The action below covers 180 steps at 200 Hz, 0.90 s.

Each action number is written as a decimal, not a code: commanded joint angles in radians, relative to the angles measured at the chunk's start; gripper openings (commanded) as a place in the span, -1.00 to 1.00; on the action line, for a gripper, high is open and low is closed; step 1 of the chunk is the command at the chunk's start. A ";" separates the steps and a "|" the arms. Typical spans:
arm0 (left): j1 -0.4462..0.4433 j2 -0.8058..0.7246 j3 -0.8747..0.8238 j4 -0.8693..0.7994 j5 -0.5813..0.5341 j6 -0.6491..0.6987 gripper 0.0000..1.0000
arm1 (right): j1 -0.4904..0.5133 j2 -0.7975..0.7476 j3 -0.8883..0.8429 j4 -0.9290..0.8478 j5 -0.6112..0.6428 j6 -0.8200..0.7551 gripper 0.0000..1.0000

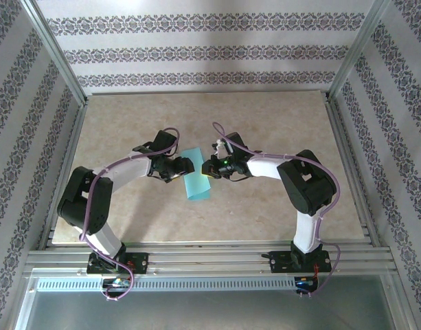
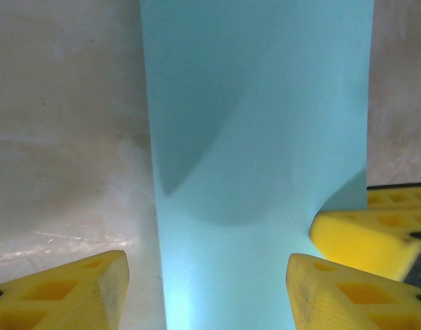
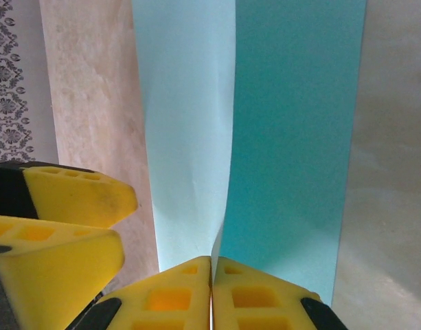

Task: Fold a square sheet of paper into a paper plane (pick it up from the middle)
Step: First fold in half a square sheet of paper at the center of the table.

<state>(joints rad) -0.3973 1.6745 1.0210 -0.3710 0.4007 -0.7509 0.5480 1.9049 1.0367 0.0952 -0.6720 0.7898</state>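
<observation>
The square sheet of paper [image 1: 197,185] is turquoise and lies mid-table, running lengthwise towards the near edge. My right gripper [image 1: 208,168] is shut on it about midway along its length. In the right wrist view the right gripper [image 3: 211,271] has its jaws pressed together on a raised crease of the sheet [image 3: 292,137], with a paler flap [image 3: 186,124] lifted to the left. My left gripper [image 1: 185,168] faces it from the left, open. In the left wrist view the left gripper [image 2: 207,282] straddles the sheet [image 2: 258,137] without touching it, and a right-gripper finger [image 2: 361,237] rests on the sheet's right edge.
The beige marbled table [image 1: 265,124] is walled by patterned panels and aluminium posts [image 1: 55,51]. A metal rail [image 1: 210,256] runs along the near edge by the arm bases. The left gripper's fingers [image 3: 73,199] sit close to the left of my right jaws.
</observation>
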 commanded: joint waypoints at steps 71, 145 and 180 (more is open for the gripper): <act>0.010 0.109 0.033 0.025 0.010 -0.028 -0.01 | 0.014 0.043 0.020 -0.011 -0.020 0.028 -0.69; 0.011 0.144 0.034 -0.006 -0.013 0.004 -0.11 | -0.068 -0.106 -0.043 -0.058 0.088 -0.001 -0.17; 0.010 0.163 0.033 -0.006 -0.004 0.022 -0.07 | -0.098 -0.197 -0.085 -0.092 0.160 -0.017 -0.14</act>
<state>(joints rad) -0.3969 1.8004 1.0409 -0.3576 0.4110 -0.7635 0.4610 1.7744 0.9855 0.0326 -0.5846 0.8001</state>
